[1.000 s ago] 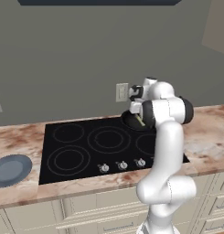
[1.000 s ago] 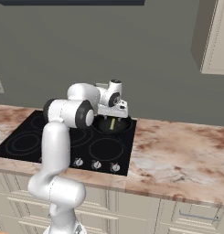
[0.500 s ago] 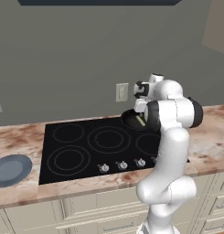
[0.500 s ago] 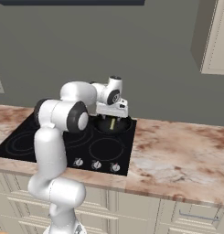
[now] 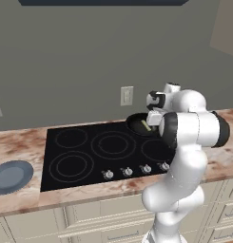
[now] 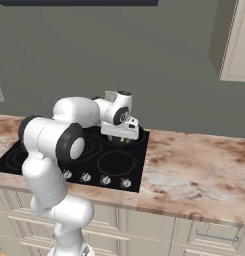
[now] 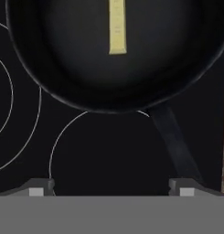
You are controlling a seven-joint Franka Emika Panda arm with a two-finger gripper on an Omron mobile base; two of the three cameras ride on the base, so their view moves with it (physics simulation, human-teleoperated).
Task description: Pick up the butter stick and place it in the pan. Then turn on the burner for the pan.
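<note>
Butter stick [image 5: 145, 126] lies in the pan [image 5: 137, 124] at the cooktop's [image 5: 89, 156] back right, left base view, gripper [image 5: 155, 116] just above. Right base view: the hand hovers over the pan [image 6: 125, 144]; knobs [image 6: 105, 180] line the front edge by the bench [image 6: 194, 175]. Hand view: fingers [image 7: 40, 186] spread wide, empty, butter stick [image 7: 117, 27] resting inside the pan [image 7: 63, 68]. Placing looks done; next, reaching the pan's burner knob.

Blue-grey plate [image 5: 11, 175] on counter [image 6: 194, 170] beside cooktop [image 5: 89, 159].
</note>
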